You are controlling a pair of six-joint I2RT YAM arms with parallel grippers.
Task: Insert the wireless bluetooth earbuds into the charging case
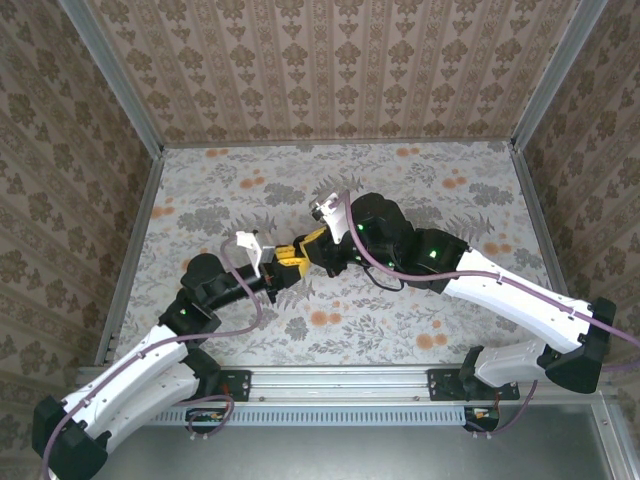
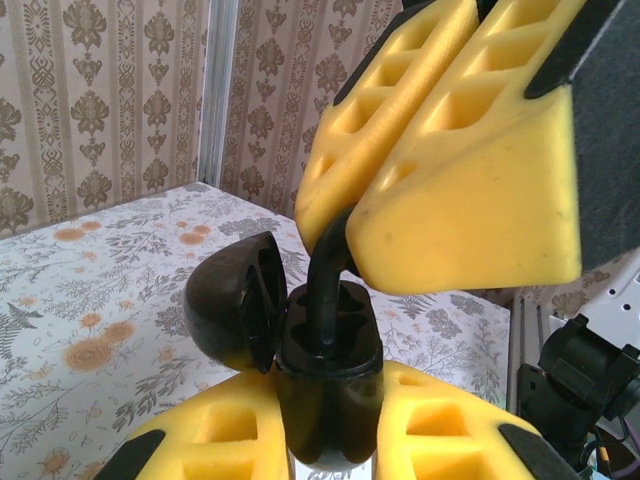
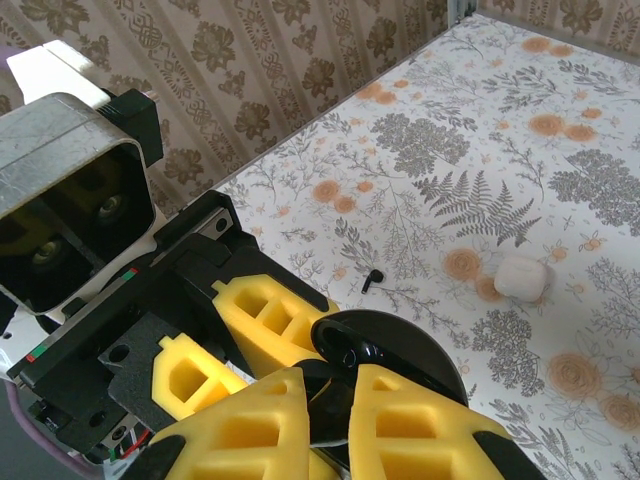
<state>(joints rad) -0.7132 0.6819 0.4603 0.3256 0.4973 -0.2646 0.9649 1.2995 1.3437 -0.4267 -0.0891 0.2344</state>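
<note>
L jaws clamp glossy black open-lidded plastic charging case; R jaws pinch slim black plastic earbud, top hidden btw pads.

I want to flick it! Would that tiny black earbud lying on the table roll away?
Probably it would skid or spin rather than roll, since the earbud has a stem sticking out. It looks tiny and likely very light, so even a small push may send it far.

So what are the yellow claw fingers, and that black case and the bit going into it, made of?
The yellow fingers: probably matt plastic or dense foam; dull grainy faces, hollow pockets. The charging case, in the left claw: hard glossy black plastic, judging by sharp highlights. The earbud, pinched by the right claw: likewise smooth shiny black plastic, it seems.
</note>
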